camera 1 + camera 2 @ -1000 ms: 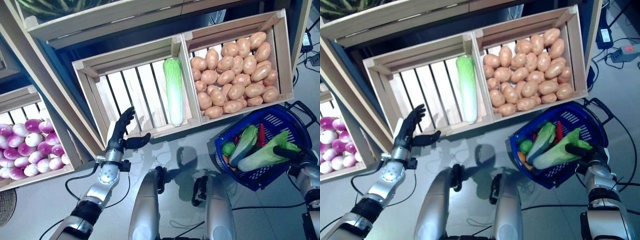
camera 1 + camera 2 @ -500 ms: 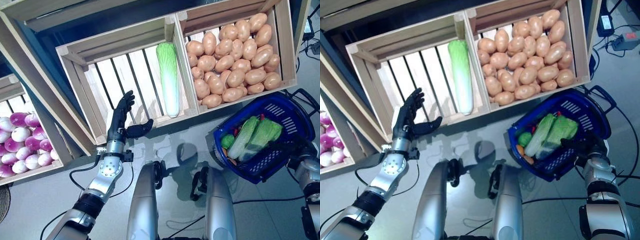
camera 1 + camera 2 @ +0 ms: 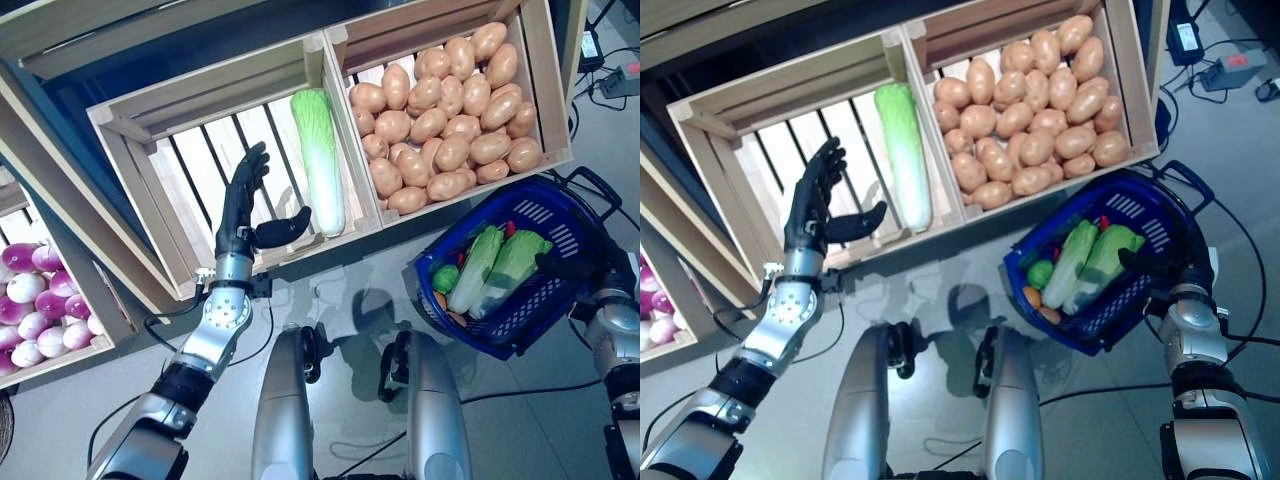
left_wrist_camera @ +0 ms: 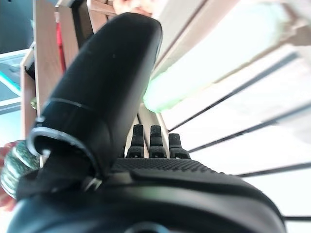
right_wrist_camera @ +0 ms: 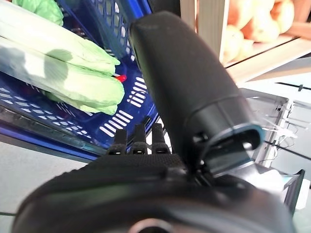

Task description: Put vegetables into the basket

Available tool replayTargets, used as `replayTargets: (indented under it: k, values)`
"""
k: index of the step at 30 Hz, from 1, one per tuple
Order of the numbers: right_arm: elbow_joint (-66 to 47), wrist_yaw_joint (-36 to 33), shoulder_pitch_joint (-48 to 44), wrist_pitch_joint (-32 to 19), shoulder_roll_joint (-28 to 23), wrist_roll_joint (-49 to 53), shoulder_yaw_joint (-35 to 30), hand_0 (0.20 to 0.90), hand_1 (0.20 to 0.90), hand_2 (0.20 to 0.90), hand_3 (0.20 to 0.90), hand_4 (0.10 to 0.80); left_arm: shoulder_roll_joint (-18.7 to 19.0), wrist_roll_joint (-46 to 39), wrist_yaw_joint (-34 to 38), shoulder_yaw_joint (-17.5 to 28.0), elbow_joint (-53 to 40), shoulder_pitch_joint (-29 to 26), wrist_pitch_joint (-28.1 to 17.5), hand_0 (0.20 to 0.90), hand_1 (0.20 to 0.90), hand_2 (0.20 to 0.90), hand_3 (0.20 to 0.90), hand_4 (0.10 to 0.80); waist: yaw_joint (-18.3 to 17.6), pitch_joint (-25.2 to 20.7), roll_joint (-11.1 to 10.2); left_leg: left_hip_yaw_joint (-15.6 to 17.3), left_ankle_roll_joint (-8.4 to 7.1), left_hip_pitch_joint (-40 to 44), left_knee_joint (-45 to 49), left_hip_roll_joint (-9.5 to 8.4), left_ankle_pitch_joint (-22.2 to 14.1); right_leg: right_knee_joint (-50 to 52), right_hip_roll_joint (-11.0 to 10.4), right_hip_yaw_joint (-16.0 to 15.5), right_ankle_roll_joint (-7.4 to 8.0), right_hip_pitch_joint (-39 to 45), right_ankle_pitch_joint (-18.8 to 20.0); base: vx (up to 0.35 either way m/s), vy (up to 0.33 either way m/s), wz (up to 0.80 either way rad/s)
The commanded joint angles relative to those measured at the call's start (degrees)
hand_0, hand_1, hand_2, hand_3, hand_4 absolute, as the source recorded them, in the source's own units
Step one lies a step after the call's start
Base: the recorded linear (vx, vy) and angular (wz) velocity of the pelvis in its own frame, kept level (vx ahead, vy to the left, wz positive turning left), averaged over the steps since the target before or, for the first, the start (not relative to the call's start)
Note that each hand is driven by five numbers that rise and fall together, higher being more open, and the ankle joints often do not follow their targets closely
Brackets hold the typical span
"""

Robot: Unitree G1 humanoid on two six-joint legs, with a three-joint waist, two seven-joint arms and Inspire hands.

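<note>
My left hand (image 3: pixel 243 205) is open, fingers straight and thumb out, raised inside a slatted wooden crate (image 3: pixel 200 95). A long pale-green napa cabbage (image 3: pixel 318 160) lies just beside the thumb, not touched; its end shows in the left wrist view (image 4: pixel 204 63). The blue basket (image 3: pixel 510 340) stands on the floor at the right. It holds two napa cabbages (image 3: pixel 500 268), a small round green vegetable (image 3: pixel 446 279), and something red and something orange. My right hand (image 3: pixel 567 265) is open at the basket's right rim, next to the cabbages (image 5: pixel 63 63).
A second wooden crate (image 3: pixel 548 90) adjoins the first on the right, just behind the basket. A lower crate (image 3: pixel 100 335) stands at the far left. A power strip (image 3: pixel 628 75) and cables lie on the floor at the far right.
The camera has shifted. My left hand has risen from the crate's front edge into the crate, closer to the cabbage. The cabbage that poked over the basket's rim now lies inside.
</note>
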Motion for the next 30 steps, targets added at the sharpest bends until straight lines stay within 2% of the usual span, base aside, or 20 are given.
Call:
replayTargets:
  k: [1,5,9,15,18,21,25,30]
  values:
    - [-0.96,-1.64,-0.82,-5.53,-0.60,-1.07,0.88,0.900,0.900,0.900,0.900,0.800,0.04,-3.60,1.03,-0.02,-1.36,-7.76,-0.70,0.900,0.900,0.900,0.900,0.800,-1.43,-4.26,-2.53,4.72,4.20,6.04,3.75,0.55,-8.05,-6.33,0.51,-0.44,-1.60,2.88,8.48,-0.012,0.027,-0.08]
    - [-1.37,-1.01,-2.64,-4.72,0.59,-0.66,2.97,0.900,0.900,0.900,0.900,0.800,-2.12,-9.51,1.76,-1.06,4.55,-13.57,2.68,0.900,0.900,0.900,0.900,0.800,-2.74,-4.19,-3.13,5.19,4.41,5.39,4.47,1.34,-8.56,-5.95,0.89,0.19,-1.31,1.88,8.70,-0.024,0.029,-0.14]
    - [-2.32,-0.20,-2.56,-4.61,2.88,2.63,3.58,0.900,0.900,0.900,0.900,0.800,-3.93,-15.76,1.33,-0.14,9.56,-15.66,3.70,0.900,0.900,0.900,0.900,0.800,-3.88,-3.82,-3.44,5.65,4.58,5.60,4.88,1.87,-9.45,-5.70,1.43,0.87,-1.11,1.67,8.44,-0.002,0.041,-0.16]
    - [-8.15,-3.74,-0.50,-9.67,6.47,5.07,2.82,0.900,0.900,0.900,0.900,0.800,-6.29,-18.52,4.64,0.40,13.96,-18.08,5.90,0.900,0.900,0.900,0.900,0.800,-5.73,-2.81,-3.76,6.31,4.75,4.69,5.92,2.58,-10.33,-5.04,2.12,2.06,-0.91,0.32,8.45,-0.008,0.040,-0.20]
    - [-15.91,-6.39,1.81,-13.48,9.74,4.41,1.46,0.900,0.900,0.900,0.900,0.800,-7.18,-18.08,8.65,1.67,16.07,-18.87,6.38,0.900,0.900,0.900,0.900,0.800,-7.16,-2.17,-4.16,6.82,4.78,3.84,5.95,3.15,-10.26,-4.98,2.84,2.75,-0.58,-0.84,8.66,-0.035,0.050,-0.09]
    - [-20.84,-6.62,3.59,-14.37,11.40,2.75,0.74,0.900,0.900,0.900,0.900,0.800,-7.44,-16.85,11.81,2.66,16.77,-19.33,7.15,0.900,0.900,0.900,0.900,0.800,-7.91,-2.00,-4.50,7.12,4.71,3.40,5.85,3.50,-10.21,-5.11,3.31,3.13,-0.32,-1.38,8.70,-0.024,0.038,-0.13]
    - [-28.08,-6.00,6.90,-15.49,13.78,0.57,1.56,0.900,0.900,0.900,0.900,0.800,-7.58,-10.65,19.35,3.60,18.31,-20.26,9.59,0.900,0.900,0.900,0.900,0.800,-8.87,-1.46,-5.11,7.55,4.71,2.53,5.95,4.17,-10.11,-5.11,3.94,3.62,-0.02,-2.42,8.84,-0.015,0.020,-0.08]
    - [-30.82,-7.77,7.83,-16.55,14.48,-3.48,3.20,0.900,0.900,0.900,0.900,0.800,-7.30,-4.52,28.39,4.90,20.38,-22.19,10.31,0.900,0.900,0.900,0.900,0.800,-9.19,-0.97,-5.64,7.70,4.78,1.22,6.63,4.48,-10.50,-4.35,4.16,3.80,0.12,-3.94,8.47,-0.027,-0.010,-0.05]
